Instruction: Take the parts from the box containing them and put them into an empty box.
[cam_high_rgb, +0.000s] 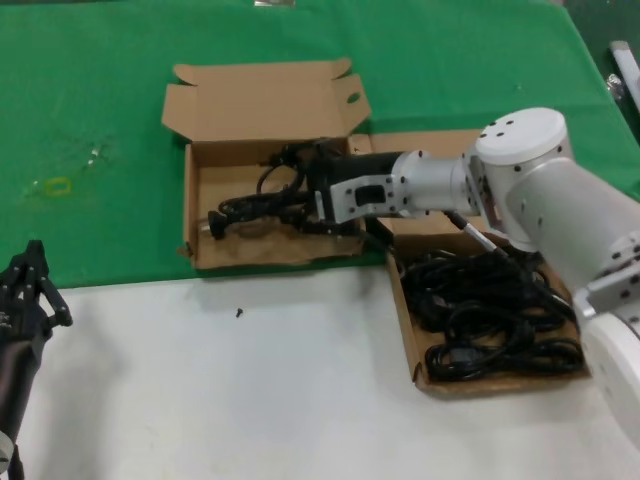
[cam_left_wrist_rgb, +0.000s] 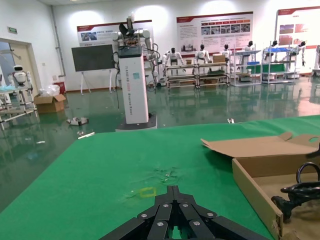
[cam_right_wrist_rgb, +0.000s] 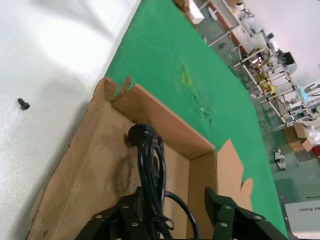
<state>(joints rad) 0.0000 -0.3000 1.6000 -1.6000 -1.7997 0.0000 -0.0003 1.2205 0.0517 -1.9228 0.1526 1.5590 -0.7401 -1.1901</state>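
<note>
The left box, ragged at its front left corner, lies open on the green mat. One coiled black power cord lies inside it. My right gripper reaches into this box, jaws open. In the right wrist view the cord runs along one finger, and the other finger stands well apart; the gripper's midpoint is over the box floor. The box containing the parts sits to the right with several black cords. My left gripper is shut and parked at the lower left.
A small black screw lies on the white table in front of the left box and shows in the right wrist view. The left box's lid stands open at the back. The left wrist view shows the box wall and the cord.
</note>
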